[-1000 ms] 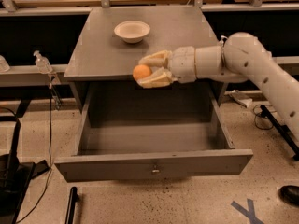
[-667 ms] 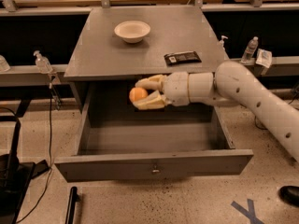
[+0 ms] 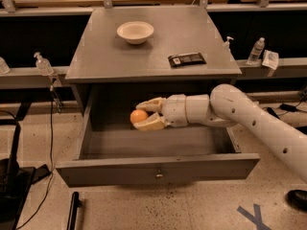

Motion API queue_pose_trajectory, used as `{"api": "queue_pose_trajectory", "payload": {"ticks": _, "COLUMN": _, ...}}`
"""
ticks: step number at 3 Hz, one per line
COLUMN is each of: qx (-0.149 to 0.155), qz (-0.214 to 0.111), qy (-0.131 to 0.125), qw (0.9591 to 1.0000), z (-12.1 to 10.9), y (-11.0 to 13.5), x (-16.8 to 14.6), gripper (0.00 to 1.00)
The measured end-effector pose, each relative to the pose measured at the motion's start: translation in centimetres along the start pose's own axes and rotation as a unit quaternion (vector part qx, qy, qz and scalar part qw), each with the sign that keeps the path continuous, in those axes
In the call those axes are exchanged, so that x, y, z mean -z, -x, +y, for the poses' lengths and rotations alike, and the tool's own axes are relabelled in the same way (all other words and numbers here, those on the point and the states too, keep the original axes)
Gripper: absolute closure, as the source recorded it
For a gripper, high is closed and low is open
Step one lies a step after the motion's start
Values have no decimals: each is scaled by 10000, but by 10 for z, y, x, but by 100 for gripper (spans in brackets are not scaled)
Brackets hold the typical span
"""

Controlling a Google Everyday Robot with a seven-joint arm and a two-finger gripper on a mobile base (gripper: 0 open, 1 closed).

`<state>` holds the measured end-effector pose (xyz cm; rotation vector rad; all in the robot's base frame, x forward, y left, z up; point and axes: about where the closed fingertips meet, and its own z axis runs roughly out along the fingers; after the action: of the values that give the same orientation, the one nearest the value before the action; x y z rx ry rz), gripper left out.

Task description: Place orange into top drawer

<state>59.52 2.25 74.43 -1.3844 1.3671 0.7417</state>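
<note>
Speckled flooring is seen around a grey cabinet (image 3: 144,66), on whose top a white bowl (image 3: 135,31) and a black packet (image 3: 187,59) are laid, well apart. Its top drawer (image 3: 158,166) is pulled out toward the near side.

Against the view of a second ago, the orange (image 3: 138,116) is carried lower. There it is level with the cabinet top's near edge; now it is held under that edge, inside the drawer opening, above the far left part of the drawer floor. The gripper (image 3: 144,115) is clenched on the orange from above and below, the arm reaching in from the right.

Contact between fruit and drawer floor is not shown, so a little more lowering and then release are judged to be what is left.

No long axis can be given for the round orange, and its stem end cannot be made out.
</note>
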Motion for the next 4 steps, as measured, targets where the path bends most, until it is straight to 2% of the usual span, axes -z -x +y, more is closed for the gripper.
{"api": "queue_pose_trajectory", "payload": {"ticks": 1, "qx": -7, "qz": 581, "qy": 193, "qw": 9981, "z": 0, "y": -16, "x": -7, "gripper": 100}}
{"api": "queue_pose_trajectory", "payload": {"ticks": 2, "qx": -55, "qz": 1199, "qy": 415, "qw": 9919, "z": 0, "y": -34, "x": -12, "gripper": 100}}
{"api": "queue_pose_trajectory", "payload": {"ticks": 3, "qx": -514, "qz": 1439, "qy": 715, "qw": 9857, "z": 4, "y": -53, "x": -14, "gripper": 100}}
{"api": "queue_pose_trajectory", "payload": {"ticks": 4, "qx": -1214, "qz": 1141, "qy": 970, "qw": 9813, "z": 11, "y": -66, "x": -21, "gripper": 100}}
